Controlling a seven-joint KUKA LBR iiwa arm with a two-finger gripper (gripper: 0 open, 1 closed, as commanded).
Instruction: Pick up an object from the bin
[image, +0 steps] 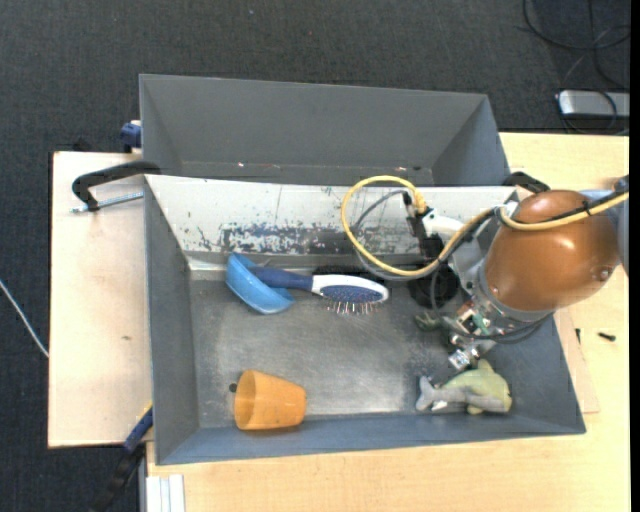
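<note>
- The end effector (465, 338) hangs in the right part of the bin (166, 330), just above a grey-green soft toy (470, 392) that lies in the near right corner. I cannot tell if the end effector is spread or pressed together; nothing is seen pinched in it.
- Risk: the soft toy lies very near the front wall and the right wall. I judge that a descent a little off the middle can hit the wall or only push the toy deeper into the corner.
- Risk: the toy is soft and flat, so a grasp can catch only a fin or the tail, and then it may slip out during lifting.
- Risk: the yellow cable (362, 215) on the wrist makes a wide loop near the back wall and could catch on the rim.
- Count: one soft toy; one brush (350, 291) with a white and blue handle, in the middle; one blue scoop (255, 284) touching it on the left; one orange cup (268, 401) on its side, near the front left. Four things in all.
</note>
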